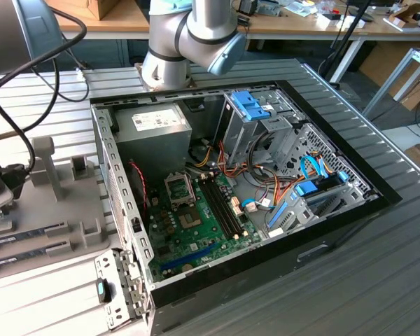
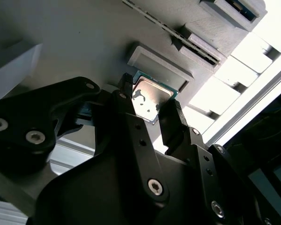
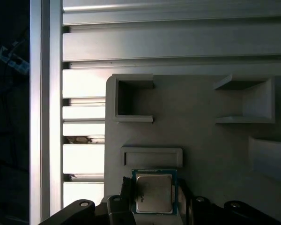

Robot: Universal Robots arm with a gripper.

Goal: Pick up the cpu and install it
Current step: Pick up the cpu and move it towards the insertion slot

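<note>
My hand (image 2: 149,102) was drawn in narrow on the cpu (image 2: 152,97). One black finger (image 2: 125,93) sat against one edge of the chip and the other against the opposite edge, and both wrist views showed the same grip. The cpu's silver-grey top faced the wrist cameras, with its thin green rim showing round it. It was over the grey holder (image 3: 215,154), just beside a low raised block (image 3: 152,157) of that holder. I could not tell whether it rested on the holder's surface or hung just off it. Near the block, the holder had two open-sided pockets (image 3: 133,101). In the exterior view, long narrow memory sticks (image 1: 28,234) lay in slots of the holder, which sat on the slatted metal table (image 1: 378,294). The open computer case (image 1: 315,241) lay on that table on the exterior view's right of the holder. The green motherboard (image 1: 196,224) was inside the case, and its socket frame (image 1: 178,187) was well apart from the holder.
</note>
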